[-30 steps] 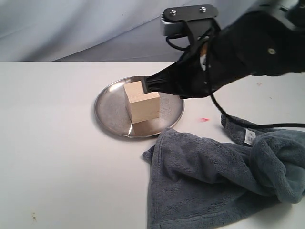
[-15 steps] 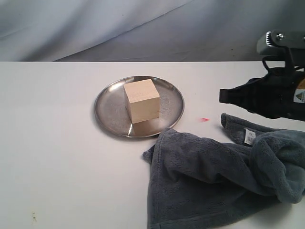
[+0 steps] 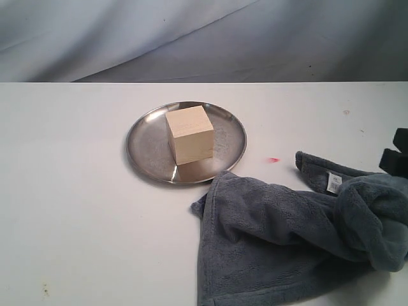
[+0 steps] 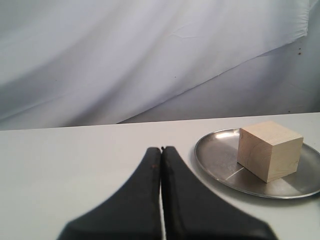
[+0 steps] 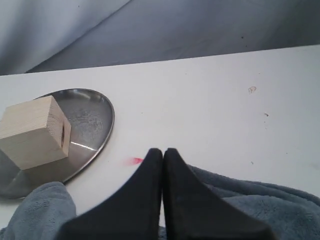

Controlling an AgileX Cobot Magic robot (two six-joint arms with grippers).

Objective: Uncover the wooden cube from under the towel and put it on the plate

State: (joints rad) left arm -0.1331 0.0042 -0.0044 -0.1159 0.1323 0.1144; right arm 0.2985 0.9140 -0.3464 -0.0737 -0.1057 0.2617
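The wooden cube (image 3: pixel 189 134) stands uncovered on the steel plate (image 3: pixel 145 143), and nothing holds it. It shows too in the left wrist view as the cube (image 4: pixel 269 149) on the plate (image 4: pixel 215 155), and in the right wrist view as the cube (image 5: pixel 35 131) on the plate (image 5: pixel 95 117). The blue-grey towel (image 3: pixel 287 242) lies crumpled on the table, to the right of and nearer than the plate. My right gripper (image 5: pixel 163 151) is shut and empty above the towel's edge (image 5: pixel 280 205); only a black bit of that arm (image 3: pixel 396 153) shows at the exterior view's right edge. My left gripper (image 4: pixel 161 149) is shut and empty, apart from the plate.
A small red mark (image 3: pixel 273 159) is on the white table (image 3: pixel 76 210) between plate and towel. A grey cloth backdrop (image 3: pixel 204 38) hangs behind the table's far edge.
The right arm has pulled back from the cube to the right edge of the exterior view. The cube stays on the plate; the towel has not moved.
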